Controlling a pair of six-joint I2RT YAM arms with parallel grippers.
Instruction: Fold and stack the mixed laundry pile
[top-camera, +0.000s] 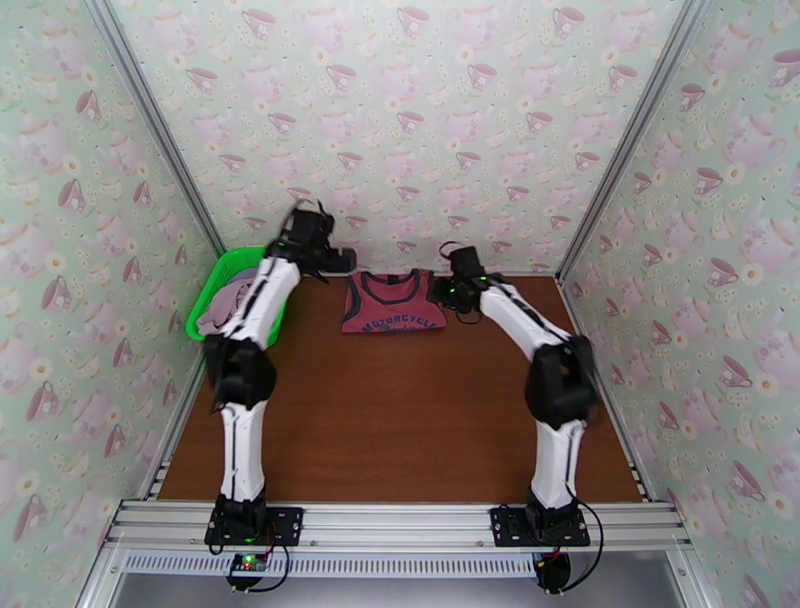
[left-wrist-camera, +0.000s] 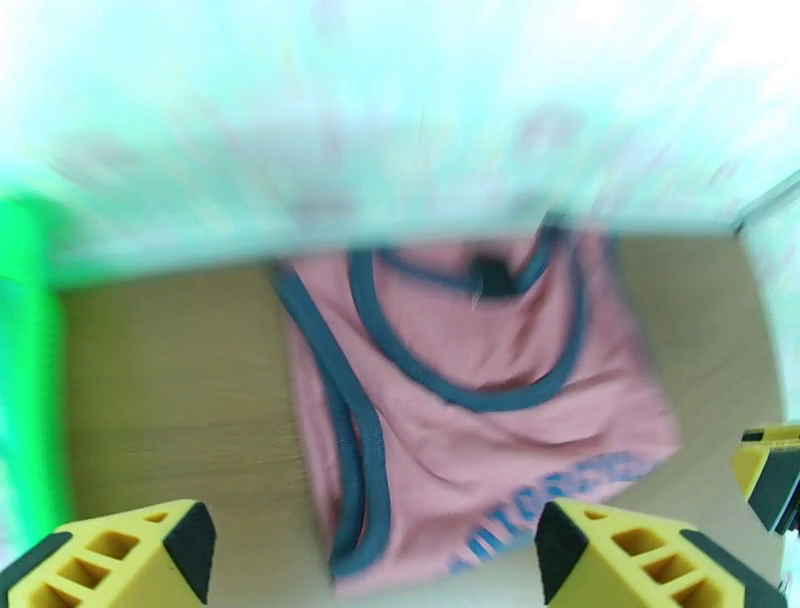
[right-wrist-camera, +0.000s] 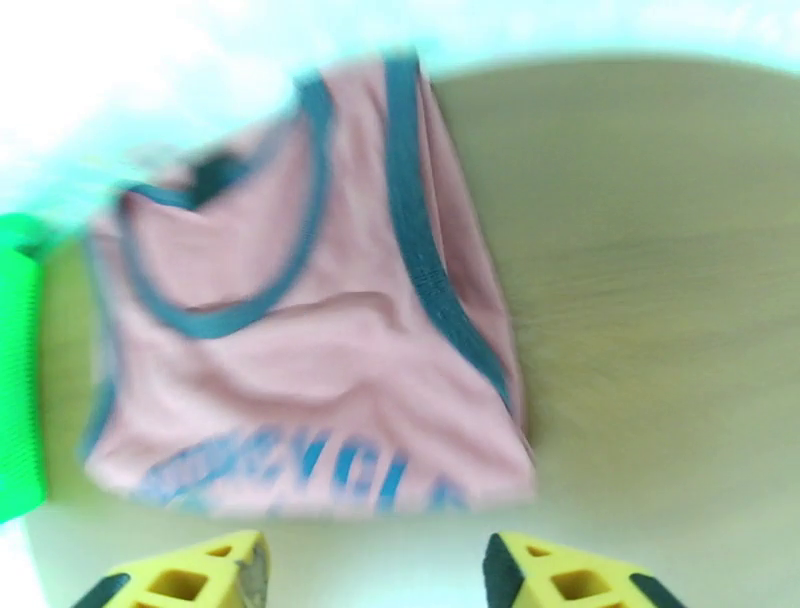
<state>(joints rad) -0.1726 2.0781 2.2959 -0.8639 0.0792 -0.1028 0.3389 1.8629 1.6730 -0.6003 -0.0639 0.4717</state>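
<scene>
1. Stock: folded tank top, flat at far middle of worktop, print up. More garments heaped in basket, far left.
2. Tooling: left end effector, fingers apart, empty, over left edge of tank top. Right end effector, fingers apart, empty, beside right edge.
3. Hazard: finger catching dark trim on lifting away, with the fold dragged open.
4. Hazard: left arm nudging basket on reaching in, or several garments picked up together.
5. Hazard: next piece laid off-centre, with the soft stack slumping.
</scene>
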